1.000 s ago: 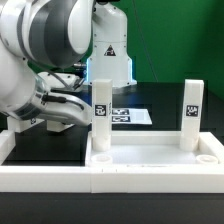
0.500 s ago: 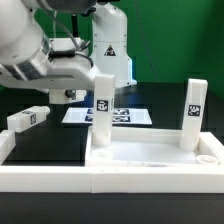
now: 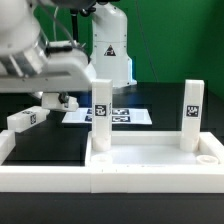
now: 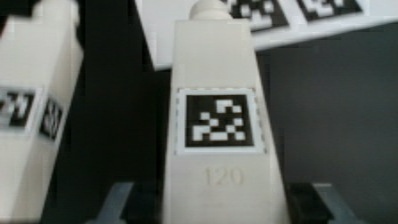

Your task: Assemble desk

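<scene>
Two empty sockets (image 3: 208,157) showed in the near corners of the wide white plastic rimmed tabletop panel (image 3: 150,148). It lay underside up just behind the long low white border rail (image 3: 45,178), presumably so that legs could be driven down into it. Further back in the panel stood two white square-section block legs, the left upright leg (image 3: 100,110) and the right upright leg (image 3: 193,112). Each bore a black-and-white tag and was apparently already seated. Beyond the rail, toward the exterior view's left, a loose leg (image 3: 28,119) lay on the black table (image 3: 40,145), handy for a vacant socket. Just behind it the two-finger gripper (image 3: 58,100) (image 4: 222,198) hung low around a fourth leg (image 4: 217,110). Its dark fingers (image 4: 125,196) flanked that leg's near end at a middling width, and they actually pinched it. Farthest off lay the flat white marker board (image 3: 125,116) (image 4: 267,12).
</scene>
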